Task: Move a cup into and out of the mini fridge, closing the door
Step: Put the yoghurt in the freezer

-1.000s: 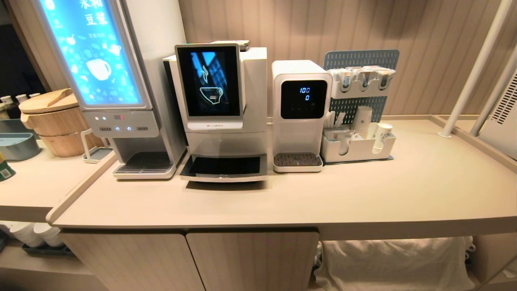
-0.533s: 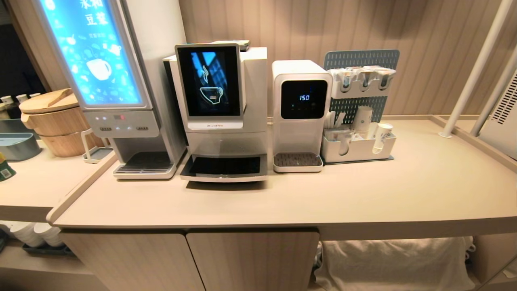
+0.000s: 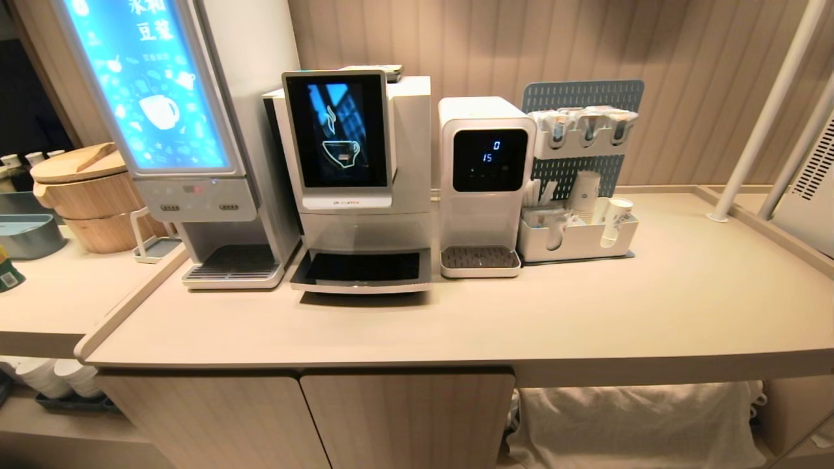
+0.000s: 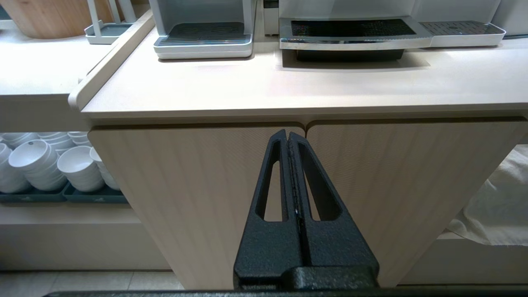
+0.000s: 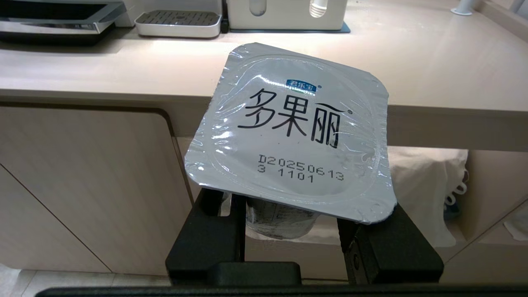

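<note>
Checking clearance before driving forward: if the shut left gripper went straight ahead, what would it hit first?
Probably the pale wood-grain cabinet door under the beige countertop; the black left gripper points near the doors' seam, though depth is unclear.

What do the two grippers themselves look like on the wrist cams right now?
Both are matte black with a grainy texture. The left gripper has two long tapering fingers, each with an elongated triangular cut-out, on a broad black base. Of the right gripper only blocky black finger bases show. No cables or markings are visible.

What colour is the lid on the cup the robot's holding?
Shiny silver foil with dark lettering on the cup, clearest in the right wrist view.
</note>
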You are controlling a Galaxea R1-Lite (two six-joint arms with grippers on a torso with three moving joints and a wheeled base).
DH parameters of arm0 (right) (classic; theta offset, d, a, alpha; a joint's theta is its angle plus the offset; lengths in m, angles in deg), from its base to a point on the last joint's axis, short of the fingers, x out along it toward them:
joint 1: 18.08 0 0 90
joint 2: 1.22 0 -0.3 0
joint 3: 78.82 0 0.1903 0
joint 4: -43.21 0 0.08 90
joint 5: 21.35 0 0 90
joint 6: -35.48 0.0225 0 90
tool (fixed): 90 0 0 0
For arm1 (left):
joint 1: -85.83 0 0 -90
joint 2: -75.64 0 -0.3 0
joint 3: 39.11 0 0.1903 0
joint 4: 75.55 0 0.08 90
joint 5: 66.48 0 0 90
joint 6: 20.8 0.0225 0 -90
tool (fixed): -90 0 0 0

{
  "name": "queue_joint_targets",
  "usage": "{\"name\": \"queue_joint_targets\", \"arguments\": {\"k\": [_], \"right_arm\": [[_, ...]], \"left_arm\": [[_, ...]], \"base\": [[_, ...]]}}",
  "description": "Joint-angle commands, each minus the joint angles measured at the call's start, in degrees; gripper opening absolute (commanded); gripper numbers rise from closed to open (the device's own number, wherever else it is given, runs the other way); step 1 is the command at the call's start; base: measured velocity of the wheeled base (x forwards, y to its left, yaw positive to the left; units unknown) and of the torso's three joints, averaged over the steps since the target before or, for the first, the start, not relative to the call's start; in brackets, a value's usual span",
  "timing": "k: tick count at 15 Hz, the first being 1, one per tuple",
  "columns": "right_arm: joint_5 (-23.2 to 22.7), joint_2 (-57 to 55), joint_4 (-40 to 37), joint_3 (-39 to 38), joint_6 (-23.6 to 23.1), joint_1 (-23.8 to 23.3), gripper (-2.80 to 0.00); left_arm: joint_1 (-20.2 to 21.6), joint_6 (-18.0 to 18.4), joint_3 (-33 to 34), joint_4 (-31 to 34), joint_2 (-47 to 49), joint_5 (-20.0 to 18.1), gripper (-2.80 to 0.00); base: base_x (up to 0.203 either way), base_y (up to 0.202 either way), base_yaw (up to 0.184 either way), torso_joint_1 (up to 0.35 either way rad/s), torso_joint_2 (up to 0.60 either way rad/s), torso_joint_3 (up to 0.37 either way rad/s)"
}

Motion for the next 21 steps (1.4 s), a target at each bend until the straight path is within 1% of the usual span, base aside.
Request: {"name": "queue_joint_targets", "arguments": {"k": [1,3,5,21], "right_arm": [[0.07,-0.2,-0.04,0.09,0.38,0.03,-2.8],[0.15,-0.19,0.19,0.0,0.76,0.03,-2.8],[0.15,-0.2,0.11,0.09,0.95,0.03,-2.8],[0.15,-0.13,0.17,0.09,0.95,0.03,-2.8]], "left_arm": [[0.08,0.0,0.0,0.17,0.09,0.01,-2.8],[0.06,1.08,-0.08,0.39,0.15,0.32,-2.8],[0.0,0.4,0.09,0.17,0.09,0.69,-2.8],[0.01,0.49,0.0,0.17,0.18,0.53,-2.8]], "base": [[0.0,0.0,0.0,0.0,0.0,0.0],[0.0,0.0,0.0,0.0,0.0,0.0],[0.0,0.0,0.0,0.0,0.0,0.0],[0.0,0.0,0.0,0.0,0.0,0.0]]}}
